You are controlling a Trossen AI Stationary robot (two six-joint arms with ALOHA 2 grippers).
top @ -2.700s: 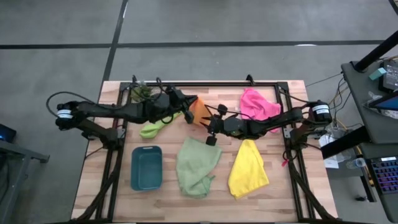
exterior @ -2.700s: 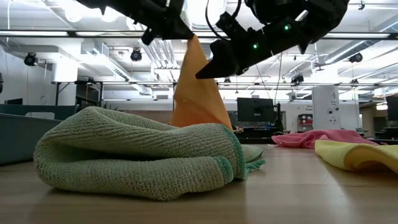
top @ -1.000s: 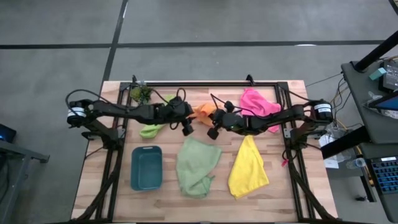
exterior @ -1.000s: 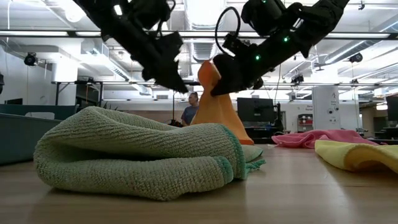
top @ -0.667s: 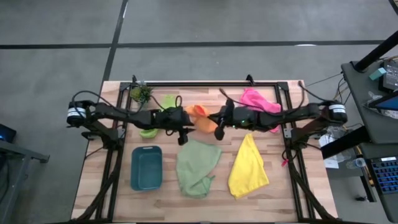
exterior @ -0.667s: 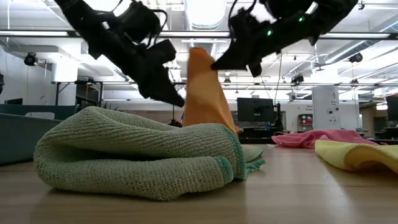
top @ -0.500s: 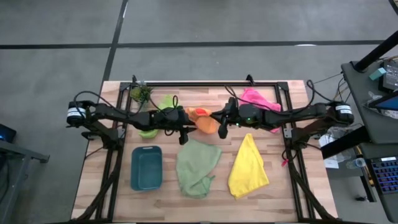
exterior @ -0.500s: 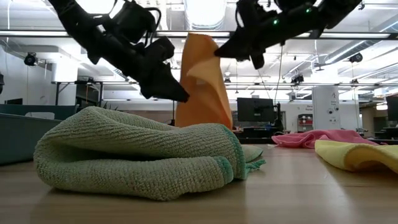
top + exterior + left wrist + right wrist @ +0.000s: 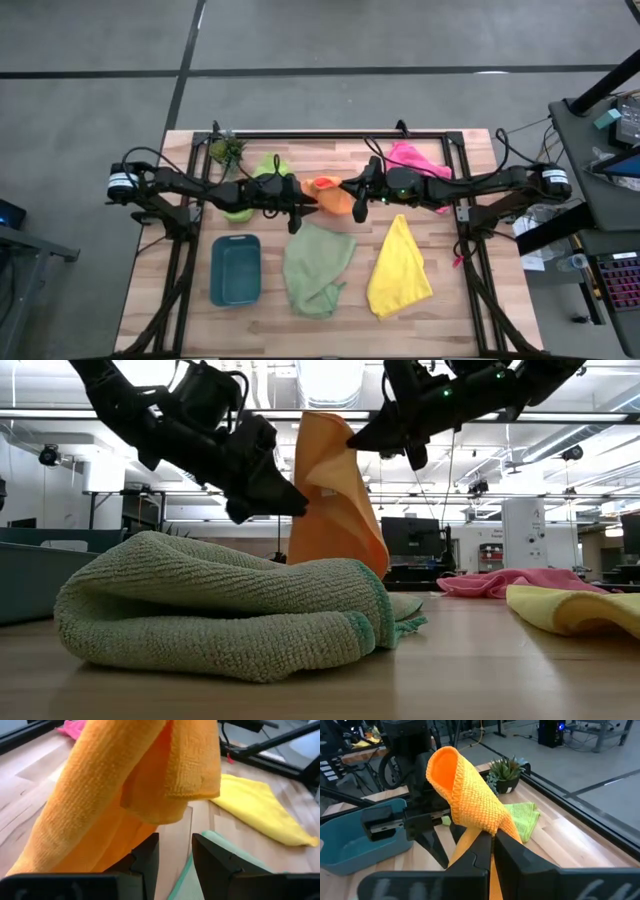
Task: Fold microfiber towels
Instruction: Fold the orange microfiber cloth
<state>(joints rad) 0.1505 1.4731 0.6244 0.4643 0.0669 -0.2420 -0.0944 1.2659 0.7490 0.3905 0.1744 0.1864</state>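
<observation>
While the right gripper [image 9: 492, 837] pinches the orange microfiber towel [image 9: 335, 485], the left gripper [image 9: 172, 851] waits with its jaws apart just beside the hanging cloth.

Pressed together on a top fold, the right jaws hold the orange towel above the middle of the wooden table [image 9: 470, 300]; the left fingers [image 9: 212, 855] stand spread near its lower drape, closed on nothing. It is soft, light and limp, so it will likely sag and twist from any single pinch; a hold at a free corner or hem edge should spread it best. Beyond lie the pale sage green towel [image 9: 318, 266], yellow towel [image 9: 400, 268], pink towel [image 9: 412, 162], lime green towel [image 9: 250, 180], teal tray [image 9: 236, 270] and potted plant [image 9: 226, 150].
</observation>
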